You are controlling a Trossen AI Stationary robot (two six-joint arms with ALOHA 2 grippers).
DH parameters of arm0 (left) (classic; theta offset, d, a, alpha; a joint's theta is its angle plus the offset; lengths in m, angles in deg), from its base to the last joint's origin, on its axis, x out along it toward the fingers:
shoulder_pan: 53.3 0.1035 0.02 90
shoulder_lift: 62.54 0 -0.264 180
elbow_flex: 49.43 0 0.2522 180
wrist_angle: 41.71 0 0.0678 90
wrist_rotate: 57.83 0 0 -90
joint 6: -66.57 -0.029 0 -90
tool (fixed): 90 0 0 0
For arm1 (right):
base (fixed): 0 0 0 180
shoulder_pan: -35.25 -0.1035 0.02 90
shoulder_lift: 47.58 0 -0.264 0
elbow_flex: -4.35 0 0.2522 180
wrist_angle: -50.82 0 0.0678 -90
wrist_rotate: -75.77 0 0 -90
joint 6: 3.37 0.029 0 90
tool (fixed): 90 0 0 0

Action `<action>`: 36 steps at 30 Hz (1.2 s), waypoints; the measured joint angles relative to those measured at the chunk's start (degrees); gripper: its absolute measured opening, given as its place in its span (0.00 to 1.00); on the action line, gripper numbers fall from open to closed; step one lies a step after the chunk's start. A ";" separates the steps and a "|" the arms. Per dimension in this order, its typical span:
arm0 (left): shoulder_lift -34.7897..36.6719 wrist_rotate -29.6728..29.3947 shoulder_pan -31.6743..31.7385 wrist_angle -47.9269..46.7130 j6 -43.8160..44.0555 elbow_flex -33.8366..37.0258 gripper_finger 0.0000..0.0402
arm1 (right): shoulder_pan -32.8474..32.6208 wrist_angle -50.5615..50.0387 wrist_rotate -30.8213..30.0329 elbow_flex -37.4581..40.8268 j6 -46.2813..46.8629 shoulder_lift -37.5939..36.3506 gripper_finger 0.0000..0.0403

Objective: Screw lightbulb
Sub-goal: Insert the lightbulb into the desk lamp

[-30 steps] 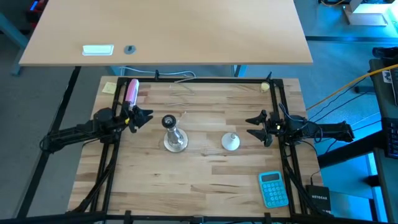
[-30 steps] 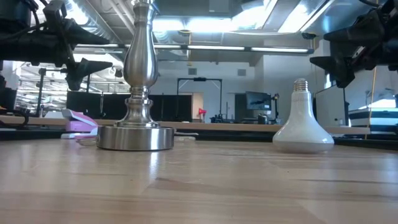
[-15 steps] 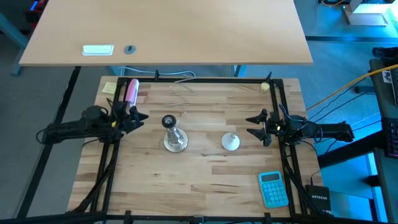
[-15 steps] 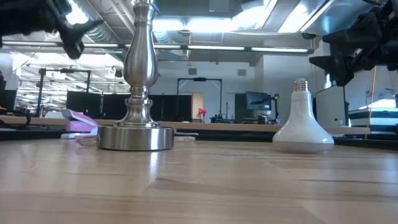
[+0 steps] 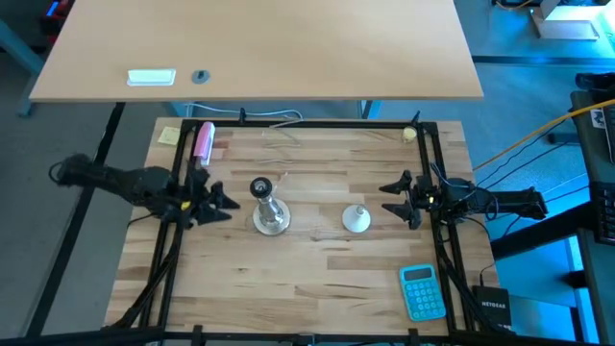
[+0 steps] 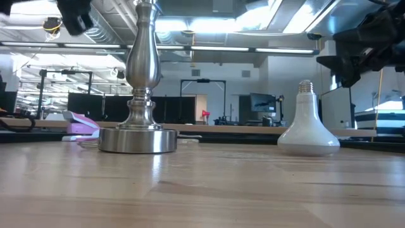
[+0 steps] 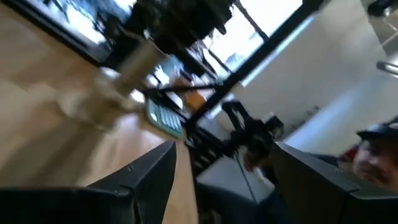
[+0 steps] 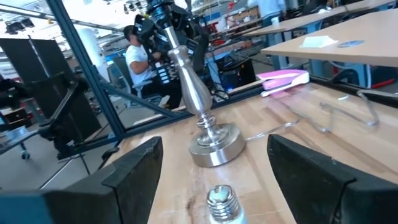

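Getting ready is the step here: nothing is held yet. The lightbulb (image 5: pixel 356 220) sits on its round end on the wooden table (image 5: pixel 317 279), with its screw neck pointing up. It is between the silver lamp stand (image 5: pixel 268 211) and the right gripper (image 5: pixel 397 199), and touches neither.

The right gripper hangs above the table near the bulb, with its fingers (image 8: pixel 134 171) spread apart and nothing in them. In the right wrist view the bulb's screw neck (image 8: pixel 221 200) shows between the two fingers, farther ahead. The left gripper (image 5: pixel 219 203) is by the left side of the table, near the lamp stand, and its fingers (image 7: pixel 146 177) are spread too, holding nothing.

I think the next move is for the left gripper to reach out toward the front middle of the table. After that the bulb must be turned over, so the neck can go into the black top of the stand. The stand may need holding so it does not tip.
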 joint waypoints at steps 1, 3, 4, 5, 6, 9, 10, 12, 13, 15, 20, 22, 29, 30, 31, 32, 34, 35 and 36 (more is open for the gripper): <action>-2.17 -0.69 -2.09 0.02 1.42 -1.34 0.63 | 0.00 -0.01 0.24 -0.03 0.00 0.00 0.72; -6.75 -2.62 -6.63 0.04 4.27 -3.95 0.63 | 0.00 -0.03 0.66 -0.18 0.02 0.00 0.72; -9.21 -3.30 -9.11 0.06 5.76 -5.39 0.63 | 0.00 -0.02 0.66 -0.29 0.02 0.00 0.72; -11.76 -4.49 -11.59 0.12 6.97 -6.84 0.63 | 0.00 -0.14 0.68 -0.48 0.02 0.00 0.72; -14.32 -6.09 -14.02 0.23 7.96 -8.26 0.63 | 0.00 -0.16 0.68 -0.82 0.02 0.02 0.72; -22.05 -12.14 -20.63 0.55 9.02 -13.19 0.63 | 0.00 0.23 0.67 -1.63 0.02 -0.01 0.72; -24.68 -14.40 -22.40 0.79 8.96 -14.90 0.63 | 0.00 0.14 0.66 -1.72 0.00 0.00 0.72; -29.62 -17.96 -25.13 2.46 8.28 -18.06 0.63 | 0.00 0.07 0.68 -1.79 0.00 0.00 0.72; -32.20 -19.41 -26.20 3.39 7.52 -19.75 0.63 | 0.00 0.07 0.66 -1.79 0.02 0.00 0.72; -37.01 -21.95 -27.49 3.97 6.06 -23.26 0.63 | 0.00 0.07 0.66 -1.83 0.00 0.00 0.72; -48.90 -24.40 -27.71 10.89 -2.02 -30.25 0.63 | 0.00 0.07 0.66 -1.88 0.00 0.00 0.72; -53.17 -25.10 -26.97 14.68 -5.23 -32.12 0.63 | 0.00 0.07 0.66 -1.90 0.00 0.00 0.72; -65.39 -25.80 -21.86 31.26 -12.16 -33.72 0.63 | 0.00 0.04 0.68 -1.95 2.01 0.00 0.72; -66.98 -25.82 -20.98 33.78 -12.25 -33.72 0.63 | 0.00 0.04 0.67 -1.97 3.41 0.00 0.72; -68.55 -25.76 -19.94 36.30 -13.00 -33.72 0.63 | 0.00 0.04 0.68 -1.97 4.64 0.00 0.72; -70.05 -25.54 -18.88 37.96 -13.87 -33.81 0.63 | 0.00 0.04 0.68 -1.97 5.64 0.00 0.72; -73.09 -25.24 -16.86 38.74 -14.14 -35.06 0.63 | 0.00 0.04 0.78 -1.99 7.58 0.00 0.72; -74.63 -25.15 -15.84 38.07 -14.55 -36.08 0.63 | 0.00 0.04 1.16 -1.99 8.14 0.00 0.72; -76.08 -25.15 -14.94 36.86 -15.31 -37.41 0.63 | 0.00 0.04 1.33 -1.99 8.82 0.00 0.72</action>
